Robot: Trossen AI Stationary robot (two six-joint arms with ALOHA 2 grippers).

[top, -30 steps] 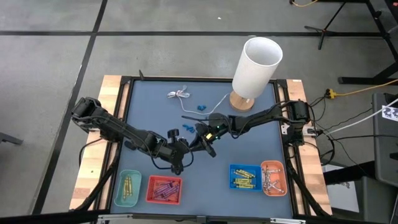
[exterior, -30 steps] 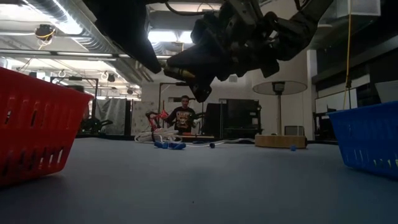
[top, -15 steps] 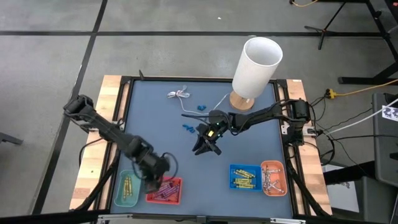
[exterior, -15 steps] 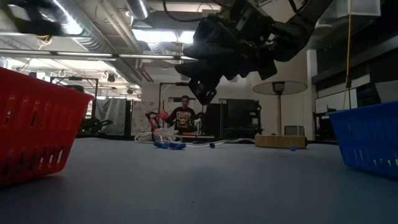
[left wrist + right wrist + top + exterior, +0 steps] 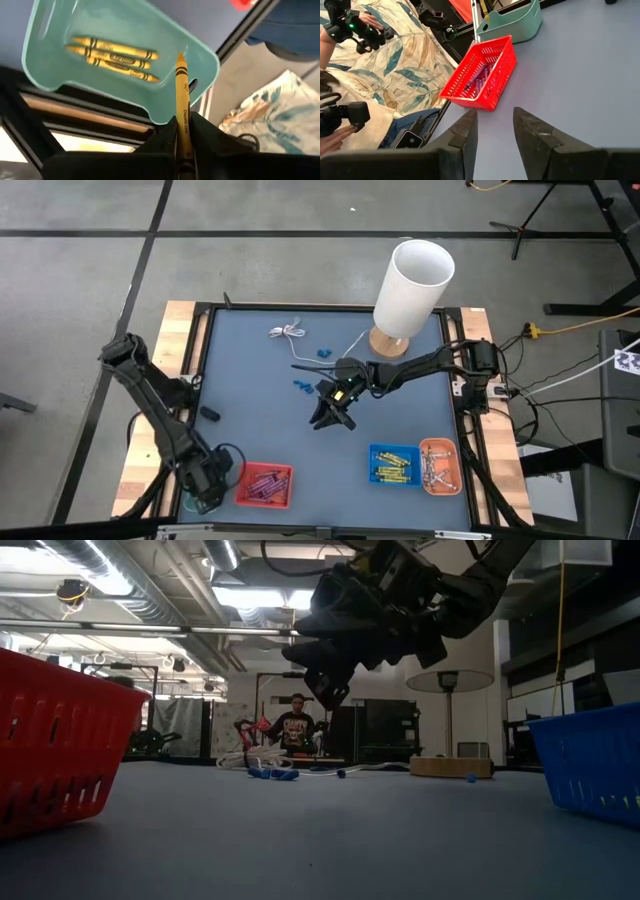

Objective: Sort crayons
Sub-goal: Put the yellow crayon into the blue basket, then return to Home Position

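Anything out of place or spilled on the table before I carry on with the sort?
No spilled crayons. Oddities: small blue bits and a thin white cable lie loose on the mat, outside any bin. The left gripper holds a yellow crayon over the teal tray, which already holds yellow ones.

Matt blue-grey table point(image 5: 250, 380) top is sitting smooth inside pale raw-wood edging point(image 5: 170, 345), teal bin point(image 5: 60, 80) is looking like glossy moulded plastic, yellow crayon point(image 5: 181, 100) is showing a paper wrapper, red basket point(image 5: 482, 72) is reading as slotted plastic.

A yellow crayon point(image 5: 182, 107) (black-banded label) over a teal tray point(image 5: 55, 75), beside a red basket point(image 5: 264, 485).
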